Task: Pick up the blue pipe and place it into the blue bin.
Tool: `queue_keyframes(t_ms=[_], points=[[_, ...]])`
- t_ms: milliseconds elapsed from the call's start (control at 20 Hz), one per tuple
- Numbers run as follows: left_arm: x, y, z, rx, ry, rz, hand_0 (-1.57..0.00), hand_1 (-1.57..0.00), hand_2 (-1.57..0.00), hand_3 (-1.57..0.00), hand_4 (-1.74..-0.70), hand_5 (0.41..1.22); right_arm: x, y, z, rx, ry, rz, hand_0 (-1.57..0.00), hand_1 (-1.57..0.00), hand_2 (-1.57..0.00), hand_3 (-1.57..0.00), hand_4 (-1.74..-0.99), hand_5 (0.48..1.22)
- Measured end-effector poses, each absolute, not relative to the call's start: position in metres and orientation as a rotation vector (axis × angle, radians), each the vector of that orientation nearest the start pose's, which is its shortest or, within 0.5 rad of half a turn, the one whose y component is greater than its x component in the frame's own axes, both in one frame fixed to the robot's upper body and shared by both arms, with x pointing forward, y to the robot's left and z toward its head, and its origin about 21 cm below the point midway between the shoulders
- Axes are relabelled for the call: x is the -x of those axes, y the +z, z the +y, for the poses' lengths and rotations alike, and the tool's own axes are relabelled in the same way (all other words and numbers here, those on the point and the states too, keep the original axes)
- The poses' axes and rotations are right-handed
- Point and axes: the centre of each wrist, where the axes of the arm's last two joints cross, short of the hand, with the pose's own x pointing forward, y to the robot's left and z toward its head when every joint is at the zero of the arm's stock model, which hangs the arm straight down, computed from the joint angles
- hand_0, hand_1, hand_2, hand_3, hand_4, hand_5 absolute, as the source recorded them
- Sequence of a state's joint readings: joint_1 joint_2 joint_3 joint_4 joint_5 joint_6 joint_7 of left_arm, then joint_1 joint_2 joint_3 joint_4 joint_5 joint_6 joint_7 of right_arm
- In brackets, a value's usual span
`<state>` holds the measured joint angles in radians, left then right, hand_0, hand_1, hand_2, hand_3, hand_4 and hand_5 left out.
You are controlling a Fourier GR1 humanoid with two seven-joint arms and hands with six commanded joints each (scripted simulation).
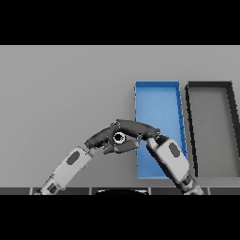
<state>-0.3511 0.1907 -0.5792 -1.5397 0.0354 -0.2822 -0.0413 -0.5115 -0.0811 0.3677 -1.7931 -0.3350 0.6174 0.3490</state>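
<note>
Forearms come first, nearest the lower edge: the white and grey left arm (70,165) rises from the lower left and slants toward the middle of the flat grey table (65,93), while the white and grey right arm (171,159) rises from the lower right, lying over the near part of the shallow blue rectangular bin (159,98).

Beyond the forearms the two dark hands meet just outside the bin's left wall. The left hand (99,137) points its fingers toward the right hand. The right hand (136,131) reaches leftward across the bin's left rim, its fingers bent down and its thumb below them. Between those fingers and the thumb sits a small round pale ring with a dark centre (119,137), apparently the open end of the pipe; no blue colour can be made out on it, and the rest of it is hidden by the fingers. The right hand's fingers seem curled around it. Whether the left hand's fingers are wrapped on anything or only resting against the right hand cannot be told.

Past the fingertips, the bin's blue floor stretches away bare toward its far wall. To the right of the right hand, just beside the blue bin, lies a black-walled rectangular bin with a grey floor (187,131)
</note>
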Motion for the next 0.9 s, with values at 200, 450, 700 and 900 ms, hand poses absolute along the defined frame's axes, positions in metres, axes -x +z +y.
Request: queue_keyframes(t_ms=[200,450,700,900], points=[[-0.274,0.048,0.106,0.531,-0.988,-1.641,-0.05,-0.04,-0.04,-0.02,-0.83,0.659,-0.277,0.166,-0.103,-0.830,1.157,-1.664,-1.57,-1.57,-1.57,-1.57,-1.485,1.219],[-0.269,0.046,0.112,0.508,-0.927,-1.576,-0.02,-0.01,-0.01,-0.01,-0.88,0.605,-0.280,0.169,-0.103,-0.836,1.124,-1.679,-1.57,-1.57,-1.57,-1.57,-1.492,1.220],[-0.263,0.046,0.111,0.494,-0.941,-1.553,0.00,0.00,0.00,0.00,-0.87,0.535,-0.285,0.190,-0.105,-1.074,0.928,-1.574,-1.57,-1.57,-1.57,-1.57,-1.494,1.221],[-0.265,0.046,0.113,0.481,-0.944,-1.526,0.00,0.00,0.00,0.00,-0.87,0.509,-0.291,0.226,-0.109,-1.105,0.887,-1.566,-1.57,-1.57,-1.57,-1.57,-1.492,1.221]])
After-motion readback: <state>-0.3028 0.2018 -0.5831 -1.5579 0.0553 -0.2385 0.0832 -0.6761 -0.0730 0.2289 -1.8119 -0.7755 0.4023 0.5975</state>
